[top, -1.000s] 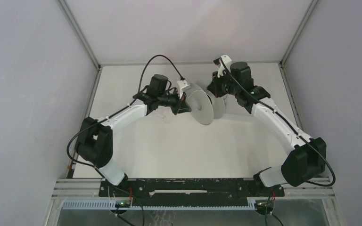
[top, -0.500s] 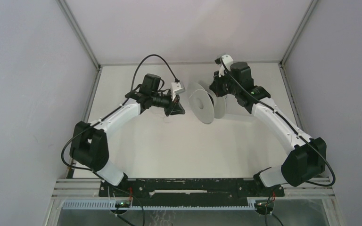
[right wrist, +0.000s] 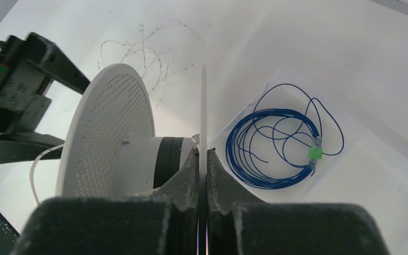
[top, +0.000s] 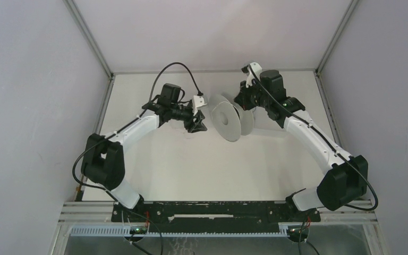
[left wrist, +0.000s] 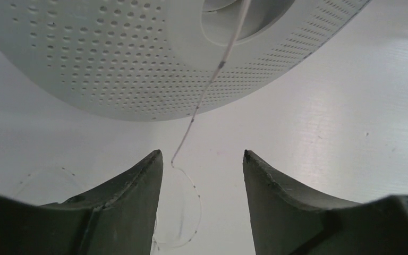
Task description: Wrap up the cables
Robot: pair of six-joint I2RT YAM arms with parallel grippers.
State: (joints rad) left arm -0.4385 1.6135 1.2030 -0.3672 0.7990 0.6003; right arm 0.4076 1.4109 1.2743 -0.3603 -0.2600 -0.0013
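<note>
One spool (top: 228, 119) stands far centre; one pale cable strand (left wrist: 204, 93) trails from its hub to loose loops on the table at left; one blue wire coil (right wrist: 276, 149) lies right. My left gripper (left wrist: 202, 154) reaches in level, jaws wide, nothing held; my right gripper (right wrist: 202, 154) pinches the spool's right flange

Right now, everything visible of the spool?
The spool is a white plastic reel: two round flanges, the one facing the left arm dotted with small holes, joined by a white hub with a black band. It stands on edge, axis level. The right gripper is shut on the other flange's rim. A thin pale cable runs from the hub down into the gap of the open left gripper. Whether the spool rests on the table is unclear.
</note>
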